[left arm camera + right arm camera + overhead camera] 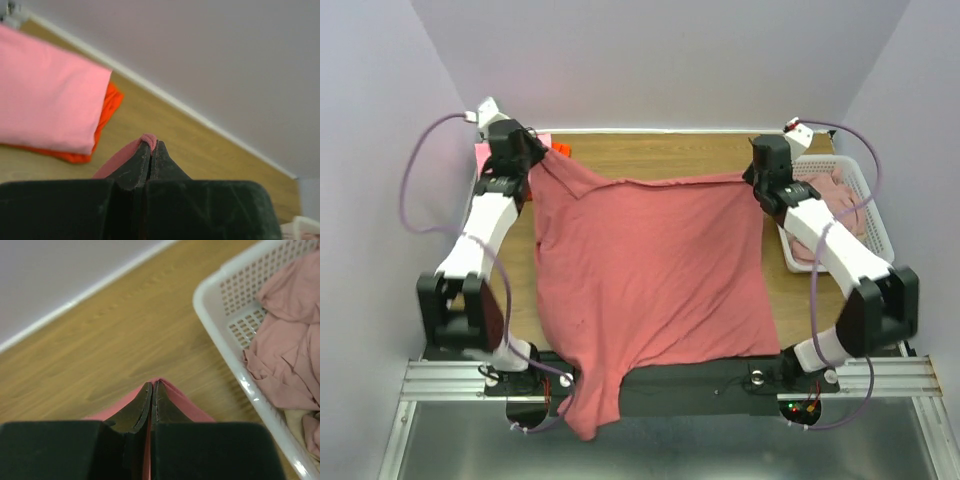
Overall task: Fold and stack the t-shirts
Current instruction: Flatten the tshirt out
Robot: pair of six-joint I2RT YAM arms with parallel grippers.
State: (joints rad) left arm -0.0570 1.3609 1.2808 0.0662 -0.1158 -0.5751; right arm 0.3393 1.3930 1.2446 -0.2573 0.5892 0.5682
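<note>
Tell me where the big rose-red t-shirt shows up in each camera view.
Top external: the rose-red t-shirt spreads over the middle of the table, far corners lifted, one part hanging off the near edge.
Left wrist: a fold of it pinched in the left gripper, low centre.
Right wrist: a corner pinched in the right gripper, bottom centre.
Shared landmark: the white strip along the table's far edge.

One table (650,155). Two arms: the left arm (485,225) and the right arm (830,245). One large rose-red t-shirt (650,270). Two folded t-shirts at the far left corner: one bright pink t-shirt (45,95) and one orange-red t-shirt (107,107). One white mesh basket (240,287) at the right edge. The paler pink t-shirts (285,340) in it are crumpled together, so their number cannot be told.
</note>
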